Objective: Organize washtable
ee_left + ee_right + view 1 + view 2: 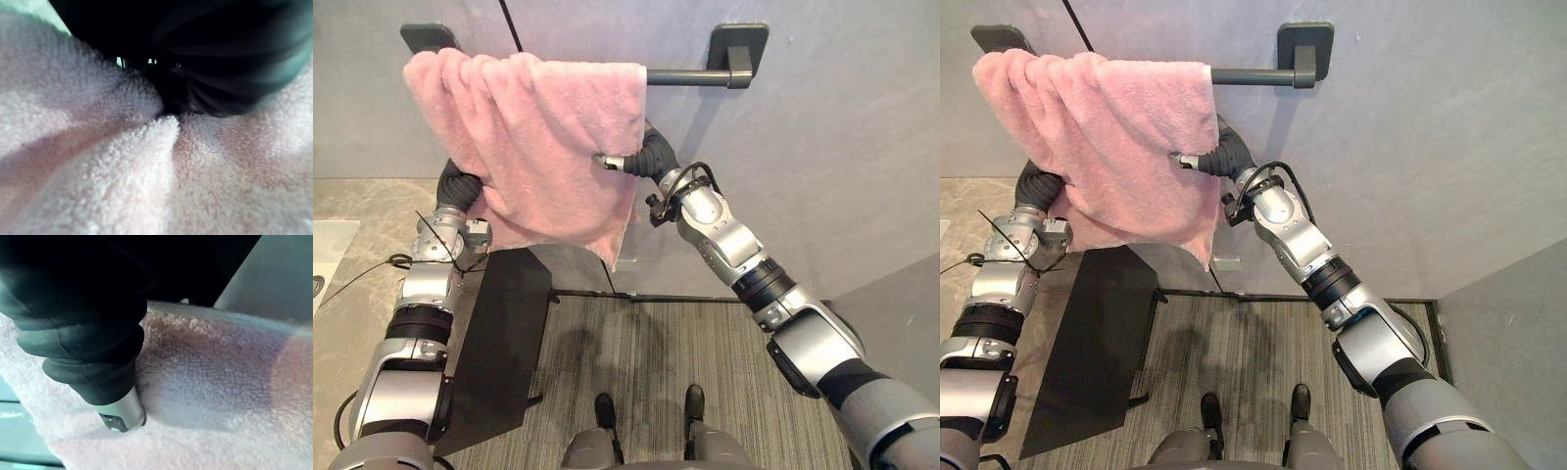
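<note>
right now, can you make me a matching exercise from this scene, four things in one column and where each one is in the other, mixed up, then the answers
Things
1. pink towel
2. towel bar
3. black panel
4. right robot hand

Places
a. below the towel, on the robot's left side
b. fixed to the grey wall, right end bare
c. against the towel's right edge
d. draped over the bar

Pairs: 1-d, 2-b, 3-a, 4-c
</note>
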